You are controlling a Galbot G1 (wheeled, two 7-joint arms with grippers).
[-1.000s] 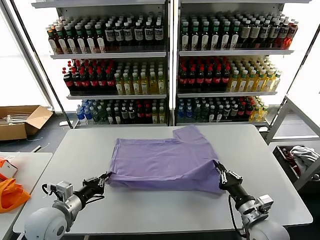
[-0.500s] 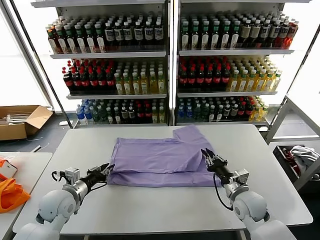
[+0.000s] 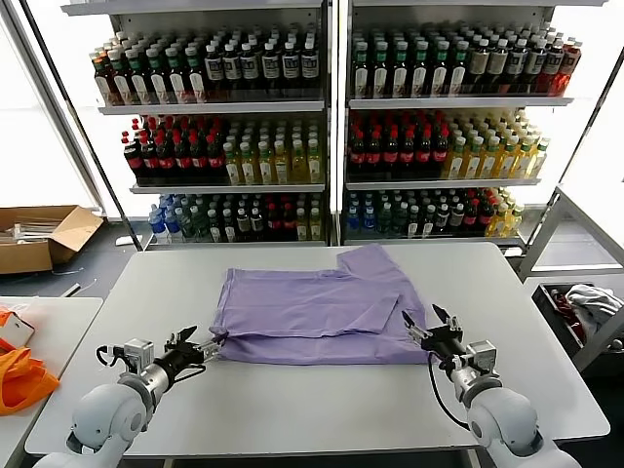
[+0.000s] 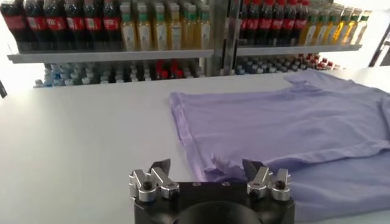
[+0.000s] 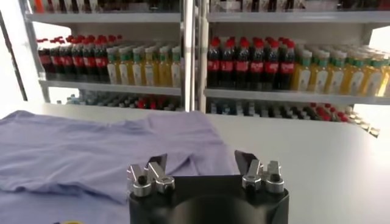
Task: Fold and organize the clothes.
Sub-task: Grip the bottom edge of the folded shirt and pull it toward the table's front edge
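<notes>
The lavender T-shirt [image 3: 317, 310] lies folded on the white table [image 3: 322, 400], one sleeve sticking out at the back right; its print is hidden. It also shows in the left wrist view [image 4: 286, 128] and the right wrist view [image 5: 73, 152]. My left gripper [image 3: 195, 346] is open and empty, just off the shirt's front left corner. My right gripper [image 3: 434, 325] is open and empty at the shirt's front right edge. In the wrist views the left gripper [image 4: 207, 171] and right gripper [image 5: 201, 163] stand with jaws wide apart, nothing between them.
Shelves of bottles [image 3: 322, 127] stand behind the table. An orange bag [image 3: 19, 375] lies on a side table at the left. A cardboard box [image 3: 39, 234] sits on the floor at the left. A bin with white-and-grey cloth [image 3: 585, 302] stands at the right.
Both grippers have let go of the shirt's front edge after lowering it onto the shirt. They have drawn back toward the front, open. The shirt now lies flat, folded.
</notes>
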